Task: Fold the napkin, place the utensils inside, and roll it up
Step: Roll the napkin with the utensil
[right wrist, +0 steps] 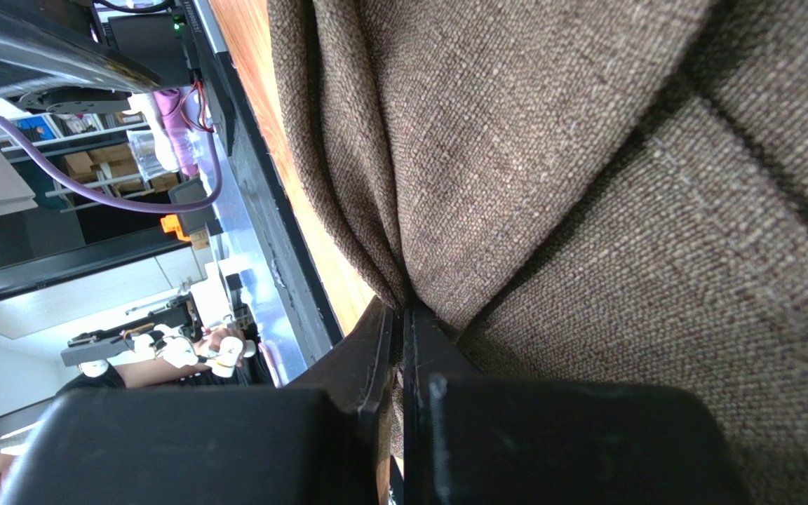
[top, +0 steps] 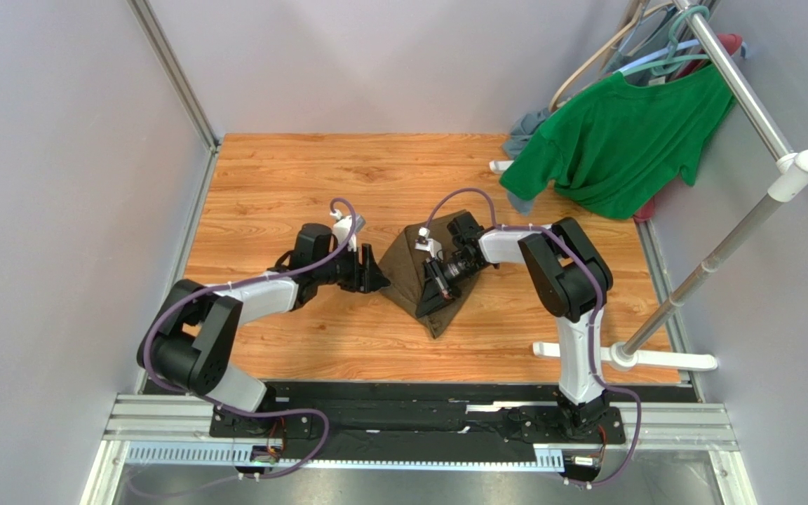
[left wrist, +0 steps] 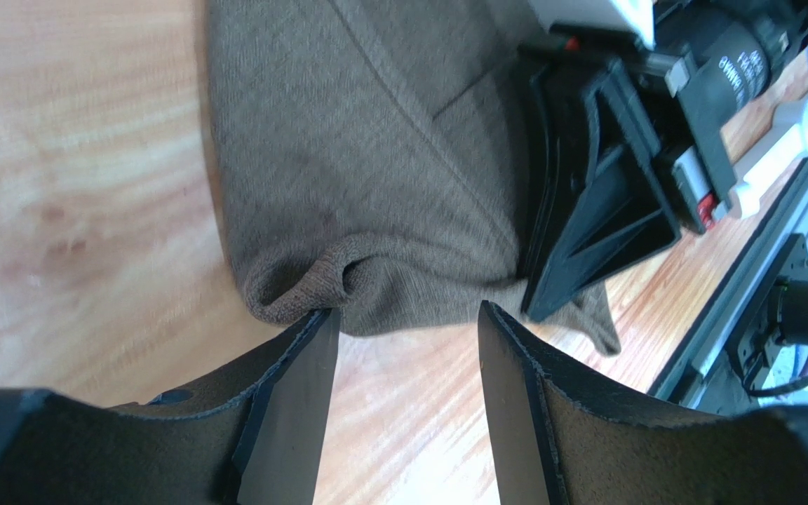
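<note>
Wood-grain boards make up the table (top: 271, 179), closed in by plain grey walls (top: 71, 158). Up at two o'clock we see a green T-shirt (top: 619, 142) hanging from a white rail (top: 740, 89).

Near the middle of the table lies the napkin (top: 406, 276), dark olive-brown and folded into a rough triangle, one point toward twelve o'clock and one toward six.

At the napkin's nine o'clock edge sits the left gripper (top: 373, 276). From its wrist camera we see its jaws standing partly apart with nothing between them. Its fingertips (left wrist: 313, 337) sit just at a bunched, rolled fold along the cloth's near edge (left wrist: 377, 158).

From two o'clock the right gripper (top: 435, 289) reaches onto the napkin, on its three o'clock half. Its own camera shows the two fingers pressed together (right wrist: 403, 316) with layers of the brown weave (right wrist: 587, 210) pinched between them. The left wrist view shows the same black fingers (left wrist: 598, 200) lying on the cloth.
</note>
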You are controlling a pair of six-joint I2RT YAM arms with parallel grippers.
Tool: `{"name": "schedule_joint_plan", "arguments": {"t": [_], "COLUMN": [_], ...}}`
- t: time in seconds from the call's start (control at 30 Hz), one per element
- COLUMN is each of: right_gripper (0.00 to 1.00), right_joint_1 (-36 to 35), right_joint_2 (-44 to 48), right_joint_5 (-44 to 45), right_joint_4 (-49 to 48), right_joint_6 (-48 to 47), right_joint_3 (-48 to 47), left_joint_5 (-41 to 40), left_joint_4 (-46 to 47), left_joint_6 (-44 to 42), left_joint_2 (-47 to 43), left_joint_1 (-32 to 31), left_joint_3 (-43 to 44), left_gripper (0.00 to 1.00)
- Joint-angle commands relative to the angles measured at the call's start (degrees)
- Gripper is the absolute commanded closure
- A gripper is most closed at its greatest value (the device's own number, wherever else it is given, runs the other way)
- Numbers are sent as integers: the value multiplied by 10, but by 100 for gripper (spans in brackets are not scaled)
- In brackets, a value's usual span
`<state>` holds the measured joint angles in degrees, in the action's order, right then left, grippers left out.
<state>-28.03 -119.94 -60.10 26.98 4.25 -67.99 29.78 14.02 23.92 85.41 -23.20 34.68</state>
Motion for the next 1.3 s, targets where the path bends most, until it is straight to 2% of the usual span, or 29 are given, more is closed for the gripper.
{"name": "schedule_joint_plan", "arguments": {"t": [0.0,0.17,0.6,0.97,1.27], "right_gripper": [100,100,100,100,100], "right_joint_1": [3,2,3,2,3], "right_joint_2": [-21,-24,-24,-26,-26], "right_joint_5": [33,38,42,46,50], "right_joint_4": [-10,-6,1,4,4], "right_joint_6": [-14,-16,-17,-20,-19], "right_joint_3": [-13,-13,-15,-18,-19], "left_joint_5": [13,19,33,23,46], "left_joint_4": [39,62,96,117,134], "left_joint_6": [0,10,57,67,106], "left_joint_2": [32,69,42,87,51], "left_joint_1": [-3,-3,-7,-8,-9], "left_joint_3": [35,39,36,44,22], "left_gripper": [40,40,40,40,40]}}
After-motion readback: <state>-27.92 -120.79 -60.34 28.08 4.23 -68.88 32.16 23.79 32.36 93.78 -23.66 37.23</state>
